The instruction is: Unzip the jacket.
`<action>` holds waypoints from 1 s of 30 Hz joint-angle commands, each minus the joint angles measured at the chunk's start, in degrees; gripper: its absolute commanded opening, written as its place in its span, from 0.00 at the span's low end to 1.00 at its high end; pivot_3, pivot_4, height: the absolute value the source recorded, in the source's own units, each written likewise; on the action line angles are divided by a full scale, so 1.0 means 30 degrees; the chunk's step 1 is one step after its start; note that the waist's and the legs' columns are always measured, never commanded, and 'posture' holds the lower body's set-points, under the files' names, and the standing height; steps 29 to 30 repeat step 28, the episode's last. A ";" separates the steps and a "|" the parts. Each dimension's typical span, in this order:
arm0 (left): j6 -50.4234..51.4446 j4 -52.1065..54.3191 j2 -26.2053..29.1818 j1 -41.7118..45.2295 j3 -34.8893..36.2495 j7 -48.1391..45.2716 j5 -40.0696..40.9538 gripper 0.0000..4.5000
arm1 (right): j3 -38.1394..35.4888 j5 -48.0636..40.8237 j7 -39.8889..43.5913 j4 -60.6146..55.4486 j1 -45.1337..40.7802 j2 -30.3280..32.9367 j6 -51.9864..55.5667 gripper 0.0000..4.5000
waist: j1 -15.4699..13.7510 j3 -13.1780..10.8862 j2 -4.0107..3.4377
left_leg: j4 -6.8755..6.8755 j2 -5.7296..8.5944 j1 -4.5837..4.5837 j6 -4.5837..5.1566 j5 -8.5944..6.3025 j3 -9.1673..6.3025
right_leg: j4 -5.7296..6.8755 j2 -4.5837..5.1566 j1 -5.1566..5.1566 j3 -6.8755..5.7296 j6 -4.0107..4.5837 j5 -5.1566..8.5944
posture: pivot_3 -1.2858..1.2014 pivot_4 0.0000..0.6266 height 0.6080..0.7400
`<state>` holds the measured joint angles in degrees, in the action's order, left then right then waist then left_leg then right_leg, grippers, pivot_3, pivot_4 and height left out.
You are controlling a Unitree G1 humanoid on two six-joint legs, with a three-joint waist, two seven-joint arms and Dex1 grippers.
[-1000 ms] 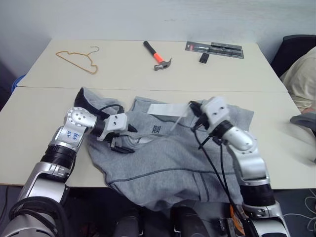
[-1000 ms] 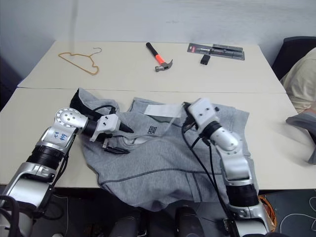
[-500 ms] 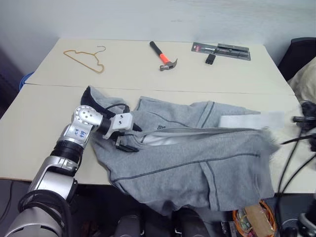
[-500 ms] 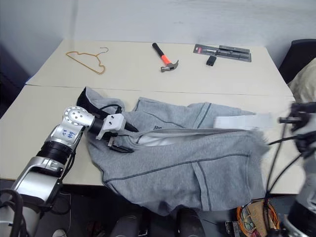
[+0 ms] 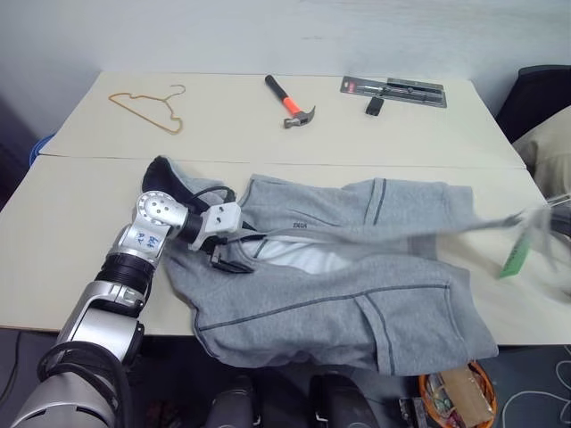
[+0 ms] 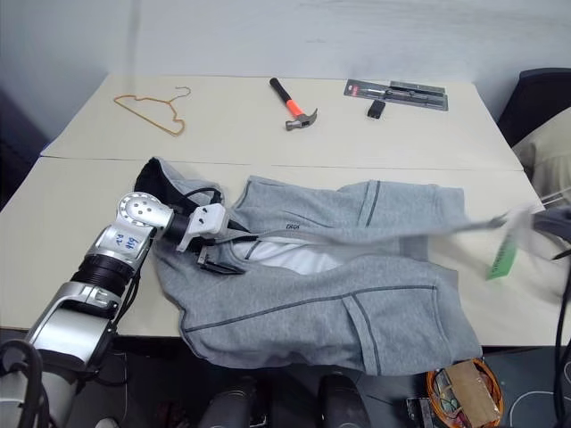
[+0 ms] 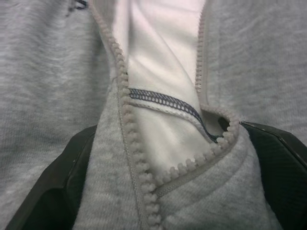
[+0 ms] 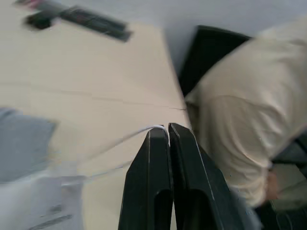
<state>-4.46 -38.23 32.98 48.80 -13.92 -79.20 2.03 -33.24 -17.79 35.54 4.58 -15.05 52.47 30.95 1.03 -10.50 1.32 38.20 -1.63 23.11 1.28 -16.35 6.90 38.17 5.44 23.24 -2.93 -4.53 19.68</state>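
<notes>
The jacket (image 5: 339, 276) lies across the near table (image 5: 53, 223), its collar toward 9 o'clock, its hem toward 3 o'clock and one side hanging over the near edge. The zip is now parted along most of its run: the two rows of teeth (image 7: 125, 103) stand apart and the white inner lining (image 5: 308, 260) shows between them. One second ago the front was closed and bunched at the centre, with the right arm held above it; half a second ago the cloth was already drawn out toward 3 o'clock.

The left gripper (image 5: 230, 242) pins the collar end. Its fingers (image 7: 53, 187) are spread wide, one on each side of a fold of fleece and zipper tape, and it has held its place through the second.

The right gripper (image 8: 168, 136) has swung far out toward 3 o'clock. Its fingers are pressed together, pinching a thin pale cord that runs back toward the jacket. A blurred hang tag (image 5: 516, 254), greenish here, trails at that end, so the pull appears to be in motion.

Judged from the open teeth, the unzipping is largely done; whether the slider has reached the bottom stop cannot be told.

On the far table lie a wire hanger (image 5: 143, 107) at 11 o'clock, a hammer (image 5: 287, 101) at 12 o'clock, and a packaged tool (image 5: 393, 89) at 1 o'clock. A person in a cream garment (image 8: 240, 129) sits past the table's 3 o'clock end.
</notes>
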 commanded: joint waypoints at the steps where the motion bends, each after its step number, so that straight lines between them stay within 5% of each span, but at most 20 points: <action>1: 0.2733 0.1625 0.0010 0.0128 0.1118 -0.0651 0.1684 1.00 | 0.3163 0.0600 0.3240 -0.0345 0.0118 0.1296 -0.1767 0.00 | 0.0062 -0.0001 -0.0001 | 0.0000 0.0001 0.0006 -0.0002 0.0001 -0.0004 | 0.0001 0.0001 0.0001 -0.0005 0.0000 0.0000 | 0.52 0.24 1.00; 7: 0.6902 0.4502 0.2039 -0.0316 0.2572 -0.2545 0.3922 1.00 | 0.4228 0.0568 0.7652 0.2198 0.0011 0.4176 -0.3226 0.37 | -0.0028 -0.0015 -0.0021 | -0.0003 0.0016 0.0047 -0.0001 0.0000 -0.0011 | -0.0058 0.0013 0.0009 -0.0027 -0.0017 -0.0009 | 0.52 0.24 1.00; 15: 0.9671 0.5448 0.7516 -0.1317 0.4984 -0.3841 0.5707 1.00 | -0.1749 -0.0642 1.4491 0.3633 0.4797 0.7579 -0.2484 0.99 | 0.0100 -0.0016 -0.0022 | -0.0015 -0.0005 -0.0002 -0.0001 -0.0004 -0.0020 | -0.0078 0.0005 -0.0044 -0.0027 -0.0016 -0.0008 | 0.52 0.24 1.00; 21: 0.8344 0.4821 1.0114 -0.2248 0.6024 -0.3963 0.5862 1.00 | -0.5543 -0.1181 1.6899 0.2937 0.7034 0.7679 -0.0744 0.99 | 0.0195 -0.0017 -0.0021 | -0.0037 -0.0006 -0.0097 -0.0003 -0.0040 -0.0041 | -0.0132 0.0016 -0.0165 -0.0035 -0.0016 -0.0008 | 0.52 0.24 1.00; 30: 0.8515 0.5507 1.0398 -0.3935 0.6875 -0.2244 0.6338 1.00 | -0.5359 -0.2244 1.5278 0.0199 0.6982 0.5892 0.0967 0.99 | 0.0212 -0.0019 -0.0019 | -0.0111 -0.0043 -0.0237 -0.0068 -0.0095 -0.0040 | -0.0146 0.0013 -0.0253 -0.0017 0.0036 0.0020 | 0.52 0.24 1.00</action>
